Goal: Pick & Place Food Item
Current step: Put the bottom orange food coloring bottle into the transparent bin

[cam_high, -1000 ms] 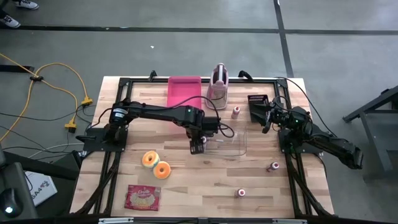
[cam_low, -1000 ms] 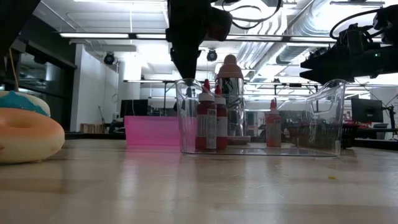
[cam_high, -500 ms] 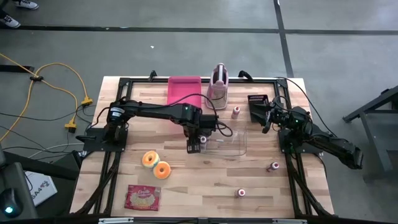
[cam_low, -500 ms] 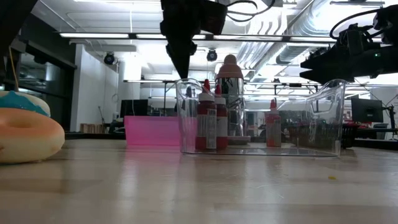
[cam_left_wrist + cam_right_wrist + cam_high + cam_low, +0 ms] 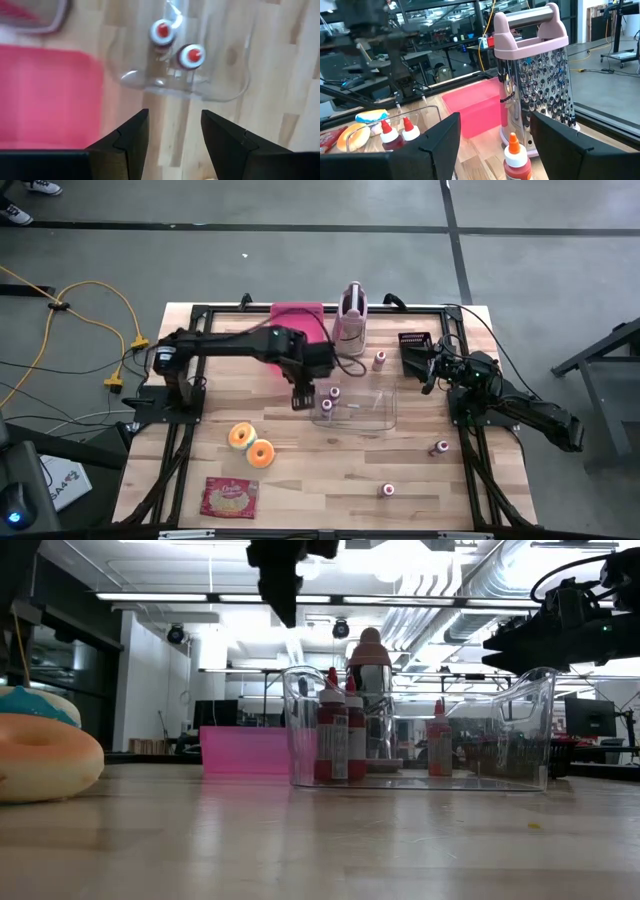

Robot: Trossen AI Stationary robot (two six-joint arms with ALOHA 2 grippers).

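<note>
Two red sauce bottles (image 5: 330, 398) (image 5: 340, 735) (image 5: 191, 55) stand upright on the floor of a clear plastic bin (image 5: 365, 410) (image 5: 500, 730), at its left end. My left gripper (image 5: 299, 400) (image 5: 284, 605) (image 5: 174, 131) hangs open and holds nothing. It is well above the table, just left of the bin's left wall, pointing steeply down. My right gripper (image 5: 428, 370) (image 5: 493, 125) waits open at the table's right side, pointing level toward the grater.
Three more bottles stand on the table (image 5: 379, 360) (image 5: 441, 447) (image 5: 388, 490). Two donuts (image 5: 250, 444) and a snack packet (image 5: 229, 497) lie near the front left. A pink tray (image 5: 297, 325) and a pink-handled grater (image 5: 350, 315) (image 5: 535, 75) stand at the far edge.
My left gripper has risen from the bin's left end and drawn away toward the table's left and far edges, still open. The two bottles in the bin have stayed upright where they were.
</note>
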